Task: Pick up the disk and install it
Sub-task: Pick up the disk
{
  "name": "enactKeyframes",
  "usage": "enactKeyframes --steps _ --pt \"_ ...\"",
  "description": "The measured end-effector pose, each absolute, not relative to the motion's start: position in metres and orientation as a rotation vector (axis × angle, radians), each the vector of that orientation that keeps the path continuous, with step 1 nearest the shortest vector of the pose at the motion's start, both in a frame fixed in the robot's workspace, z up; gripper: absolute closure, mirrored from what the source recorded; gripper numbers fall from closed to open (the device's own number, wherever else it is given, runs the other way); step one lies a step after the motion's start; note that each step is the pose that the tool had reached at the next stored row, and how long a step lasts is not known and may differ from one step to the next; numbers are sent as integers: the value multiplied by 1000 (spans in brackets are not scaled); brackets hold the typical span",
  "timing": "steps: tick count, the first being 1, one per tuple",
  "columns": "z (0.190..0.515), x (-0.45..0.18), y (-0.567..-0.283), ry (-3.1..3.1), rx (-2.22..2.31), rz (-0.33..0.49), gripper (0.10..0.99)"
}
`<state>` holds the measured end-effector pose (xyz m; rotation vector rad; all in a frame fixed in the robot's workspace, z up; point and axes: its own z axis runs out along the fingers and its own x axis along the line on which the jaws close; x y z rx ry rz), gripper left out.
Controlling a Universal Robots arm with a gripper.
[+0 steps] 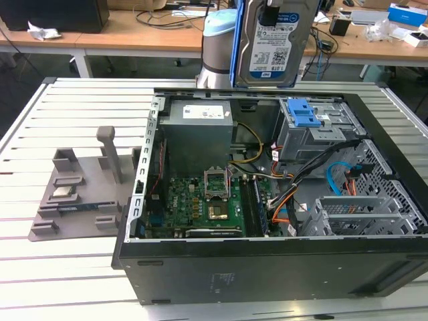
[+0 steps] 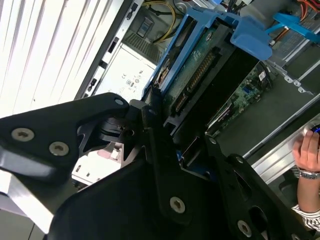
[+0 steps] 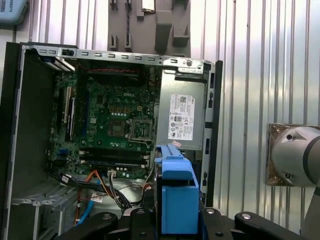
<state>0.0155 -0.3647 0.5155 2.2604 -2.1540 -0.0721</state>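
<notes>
Pincer [image 2: 177,132] closed on the disk [image 1: 271,47], held upright above the open case [image 1: 267,274]; best aligned square to the far-right cage [image 1: 321,137], clear of cables [image 1: 326,159].

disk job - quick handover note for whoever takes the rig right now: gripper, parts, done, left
Gripper: shut on the disk, clamping its blue carrier.
Disk: held upright in the air, above the far side of the open computer case in the exterior view.
Done: pickup.
Left: install; the disk is not yet in the grey drive cage with the blue latch.
Note: a person's hand is close to the case in the second wrist view.
</notes>
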Motion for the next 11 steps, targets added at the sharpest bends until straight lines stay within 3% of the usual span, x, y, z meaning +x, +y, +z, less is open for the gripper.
enactKeyframes --steps 11 --pt "514 13 -380 -2154 2260 -72 722"
